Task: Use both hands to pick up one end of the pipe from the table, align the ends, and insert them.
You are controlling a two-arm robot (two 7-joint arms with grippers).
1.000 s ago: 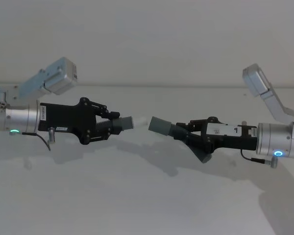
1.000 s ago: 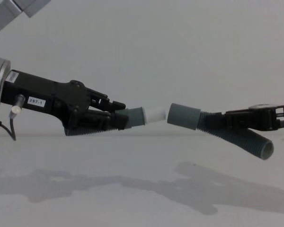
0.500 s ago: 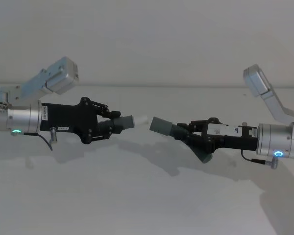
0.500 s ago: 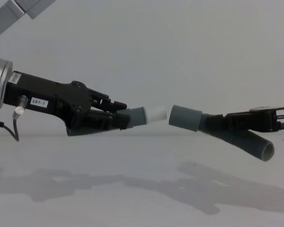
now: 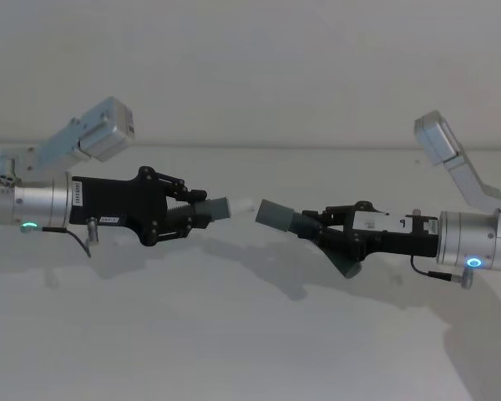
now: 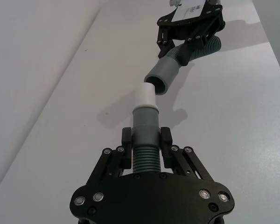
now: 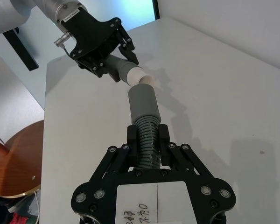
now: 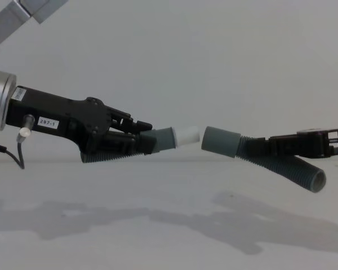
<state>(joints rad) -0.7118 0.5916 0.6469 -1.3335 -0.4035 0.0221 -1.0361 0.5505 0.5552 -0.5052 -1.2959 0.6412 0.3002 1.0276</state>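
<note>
Above the white tabletop [image 5: 250, 334], left gripper [image 8: 136, 135] clamps the white-tipped corrugated grey hose [image 8: 174, 136]; right gripper [image 8: 265, 147] clamps the wide-cuffed hose [image 8: 221, 140]. Tip near cuff mouth, apart; level axes, then push straight.

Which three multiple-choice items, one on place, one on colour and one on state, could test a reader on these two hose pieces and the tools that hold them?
1. Where are both hose pieces?
A. Lying on the table
B. Held up above the table
C. Standing in a box

2. What colour is the narrow tip of the left piece?
A. White
B. Red
C. Black

3. How do the two ends stand?
A. Fully inserted
B. Close, facing each other, not yet inserted
C. Pointing away from each other

Answers:
1 B: the left tool and right tool hold them over the table, with shadows below.
2 A: the tip is white beyond its grey collar.
3 B: the tip faces the cuff closely.
</note>
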